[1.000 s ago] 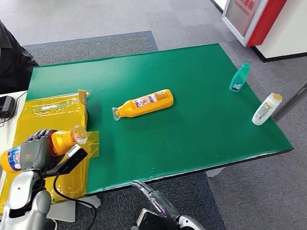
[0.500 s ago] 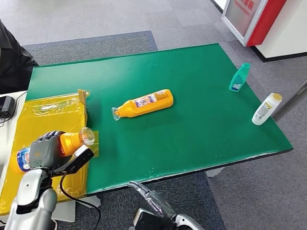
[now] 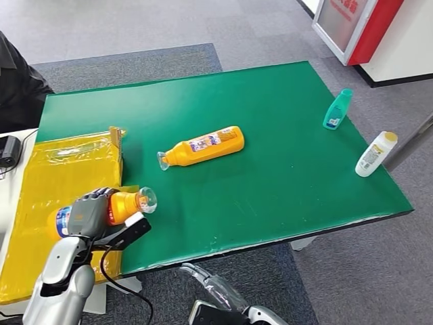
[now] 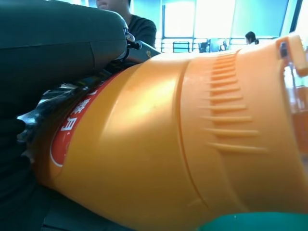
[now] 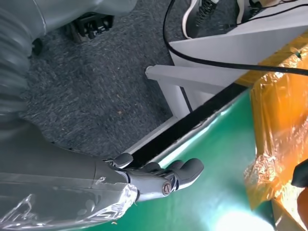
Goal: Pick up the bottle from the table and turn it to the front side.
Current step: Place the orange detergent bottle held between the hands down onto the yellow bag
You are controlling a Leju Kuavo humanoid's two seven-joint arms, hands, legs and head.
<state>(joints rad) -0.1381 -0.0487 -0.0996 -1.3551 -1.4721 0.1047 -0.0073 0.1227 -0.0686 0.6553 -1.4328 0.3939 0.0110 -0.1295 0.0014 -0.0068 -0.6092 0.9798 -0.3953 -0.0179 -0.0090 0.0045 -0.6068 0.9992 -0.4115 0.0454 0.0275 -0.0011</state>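
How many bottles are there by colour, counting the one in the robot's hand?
Orange: 2, one in the left hand, one lying mid-table
Teal: 1
White with yellow cap: 1
Total: 4

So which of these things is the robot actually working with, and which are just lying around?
In the job:
- orange bottle, gripped by the left hand
- green table

Lying about:
- second orange bottle
- teal bottle
- white bottle
- yellow box
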